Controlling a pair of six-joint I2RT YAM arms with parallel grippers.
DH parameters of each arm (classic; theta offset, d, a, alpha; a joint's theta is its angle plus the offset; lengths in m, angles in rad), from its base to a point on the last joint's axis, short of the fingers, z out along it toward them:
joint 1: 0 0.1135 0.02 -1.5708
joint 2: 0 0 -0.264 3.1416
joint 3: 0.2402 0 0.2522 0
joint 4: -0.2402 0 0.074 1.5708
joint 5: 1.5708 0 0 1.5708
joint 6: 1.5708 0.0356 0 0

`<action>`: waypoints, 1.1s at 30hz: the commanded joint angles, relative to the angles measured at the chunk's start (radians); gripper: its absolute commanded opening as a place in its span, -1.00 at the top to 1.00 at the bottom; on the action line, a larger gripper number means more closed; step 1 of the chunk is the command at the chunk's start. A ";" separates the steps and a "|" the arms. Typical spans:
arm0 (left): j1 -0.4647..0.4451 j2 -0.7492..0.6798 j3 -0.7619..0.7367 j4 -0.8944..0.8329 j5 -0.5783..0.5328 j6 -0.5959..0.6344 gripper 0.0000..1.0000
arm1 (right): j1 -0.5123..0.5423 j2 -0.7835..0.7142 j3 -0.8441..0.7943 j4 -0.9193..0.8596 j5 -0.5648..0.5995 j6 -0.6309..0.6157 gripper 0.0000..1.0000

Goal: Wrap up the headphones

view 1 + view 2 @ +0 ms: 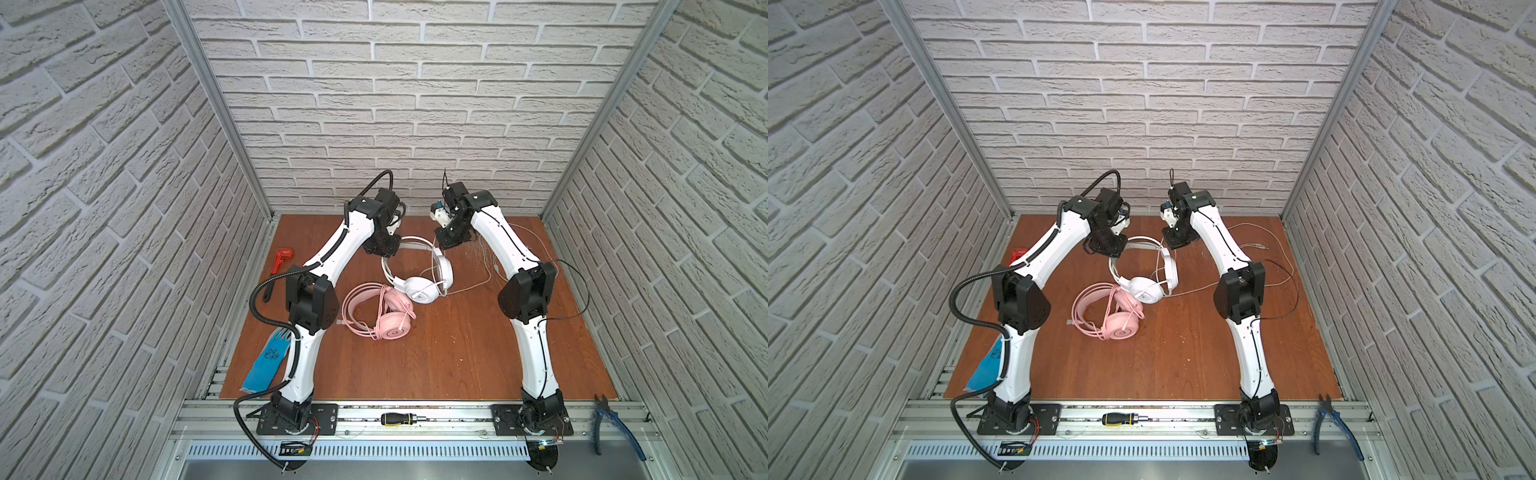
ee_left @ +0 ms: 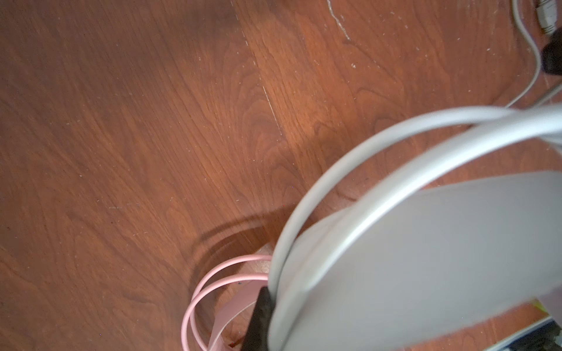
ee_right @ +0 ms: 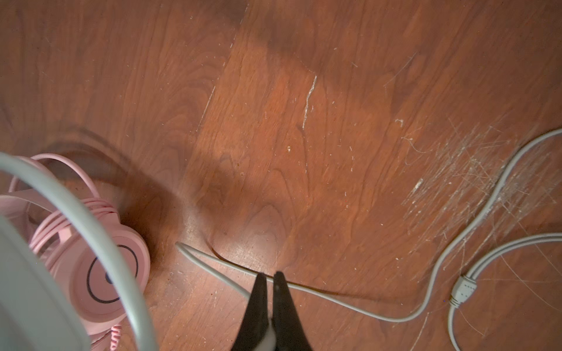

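1. While the left jaws are clenched on the headband (image 2: 456, 243) of the white headset (image 1: 422, 289), its arch points at the back wall with the earcups toward the front, so the long axis runs front-to-back.
2. Meanwhile the right jaws pinch the white cable (image 3: 334, 299); the rest trails loose off to the right.
3. Then the pink headset (image 1: 392, 326) lies flat just front-left of it, band arching left.
4. Front half of the surface (image 1: 457, 353) is open room; red wrench (image 1: 282, 259) and blue glove (image 1: 268, 361) hug the left edge.
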 commanded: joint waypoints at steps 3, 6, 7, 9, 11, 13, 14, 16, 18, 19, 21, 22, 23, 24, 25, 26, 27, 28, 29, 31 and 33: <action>-0.004 -0.091 -0.035 0.068 0.114 0.017 1.00 | -0.027 -0.017 -0.090 0.093 -0.130 0.048 0.89; -0.003 -0.101 -0.049 0.081 0.137 0.017 1.00 | -0.046 -0.037 -0.163 0.158 -0.198 0.081 0.89; -0.001 -0.102 -0.051 0.084 0.143 0.017 1.00 | -0.052 -0.046 -0.193 0.183 -0.224 0.093 0.89; 0.002 -0.105 -0.055 0.091 0.160 0.013 1.00 | -0.068 -0.071 -0.272 0.255 -0.282 0.123 0.89; 0.009 -0.111 -0.065 0.101 0.174 0.006 1.00 | -0.079 -0.098 -0.347 0.322 -0.327 0.146 0.86; 0.014 -0.116 -0.076 0.115 0.190 0.000 1.00 | -0.086 -0.124 -0.419 0.392 -0.365 0.165 0.80; 0.017 -0.118 -0.082 0.123 0.198 -0.006 1.00 | -0.090 -0.137 -0.455 0.428 -0.385 0.175 0.74; 0.025 -0.119 -0.090 0.133 0.215 -0.014 1.00 | -0.096 -0.158 -0.516 0.490 -0.421 0.192 0.61; 0.030 -0.120 -0.094 0.139 0.224 -0.019 1.00 | -0.099 -0.186 -0.582 0.559 -0.443 0.216 0.51; 0.030 -0.120 -0.097 0.141 0.227 -0.021 1.00 | -0.102 -0.198 -0.610 0.588 -0.449 0.223 0.45; 0.034 -0.122 -0.102 0.147 0.235 -0.028 1.00 | -0.108 -0.224 -0.676 0.658 -0.466 0.252 0.35; 0.036 -0.123 -0.105 0.151 0.241 -0.031 1.00 | -0.110 -0.235 -0.704 0.686 -0.473 0.264 0.32; 0.038 -0.126 -0.110 0.157 0.245 -0.035 1.00 | -0.113 -0.246 -0.735 0.717 -0.482 0.277 0.28; 0.039 -0.127 -0.115 0.165 0.250 -0.041 1.00 | -0.113 -0.255 -0.766 0.747 -0.487 0.289 0.26; 0.042 -0.132 -0.119 0.170 0.254 -0.046 1.00 | -0.114 -0.263 -0.790 0.769 -0.491 0.297 0.24; 0.046 -0.134 -0.122 0.178 0.260 -0.053 1.00 | -0.113 -0.272 -0.819 0.792 -0.494 0.302 0.21; 0.049 -0.137 -0.126 0.186 0.264 -0.061 1.00 | -0.114 -0.283 -0.850 0.819 -0.497 0.312 0.19; 0.053 -0.140 -0.129 0.194 0.270 -0.069 1.00 | -0.113 -0.290 -0.876 0.842 -0.498 0.320 0.16; 0.058 -0.144 -0.135 0.207 0.282 -0.079 1.00 | -0.113 -0.301 -0.914 0.875 -0.506 0.330 0.12; 0.067 -0.152 -0.153 0.237 0.307 -0.099 1.00 | -0.114 -0.322 -0.979 0.946 -0.520 0.355 0.04; 0.074 -0.164 -0.172 0.268 0.330 -0.120 1.00 | -0.114 -0.338 -1.049 1.024 -0.536 0.387 -0.01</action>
